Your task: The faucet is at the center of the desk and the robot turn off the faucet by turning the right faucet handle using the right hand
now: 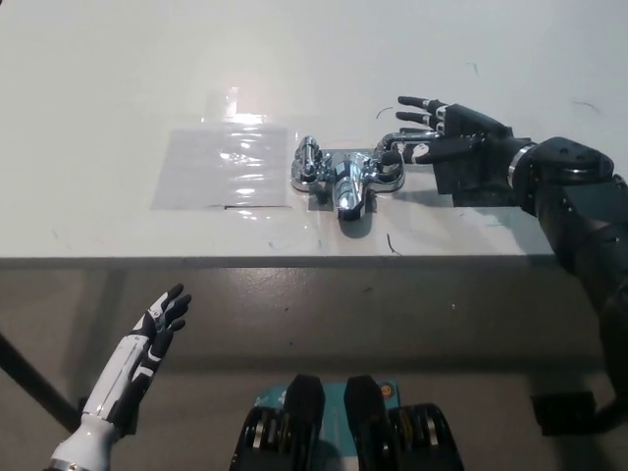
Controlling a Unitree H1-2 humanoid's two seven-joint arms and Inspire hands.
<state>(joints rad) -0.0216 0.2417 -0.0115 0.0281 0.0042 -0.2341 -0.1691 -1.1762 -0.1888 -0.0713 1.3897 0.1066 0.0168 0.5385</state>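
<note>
Reaching in from the right, the black right hand (453,139) is sitting with fingers spread right at the right faucet handle (391,147), thumb touching it but not gripping. The chrome faucet (345,177) is sitting mid-bench (118,78). The white left hand (157,329) is hanging open, below the bench edge.
</note>
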